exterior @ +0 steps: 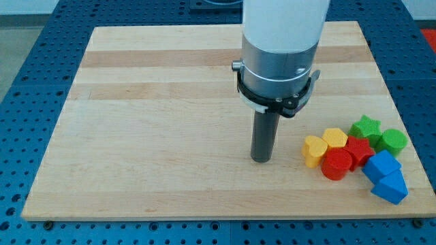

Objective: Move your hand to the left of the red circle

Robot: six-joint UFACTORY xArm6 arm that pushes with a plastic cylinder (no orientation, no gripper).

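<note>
Camera view
Arm: a white and silver column comes down from the far edge and ends in a straight dark rod; there is no pincer on it, so no jaws to be apart or together.
My tip [261, 159]: rests on the wooden board [157, 129], right of centre, left of the block cluster and apart from it.
Red circle [336, 165]: near-left part of the cluster, right of my tip, a clear gap between them.
Yellow heart [314, 150]: nearest block to my tip, touching the red circle's far-left side.
Yellow hexagon [335, 138]: just behind the heart.
Red star [359, 148]: right of the red circle, touching it.
Green star [366, 127]: far side of the cluster.
Green circle [393, 141]: far right.
Blue blocks: one [381, 165] beside the red star, another [390, 187] nearer, exact shapes unclear.
</note>
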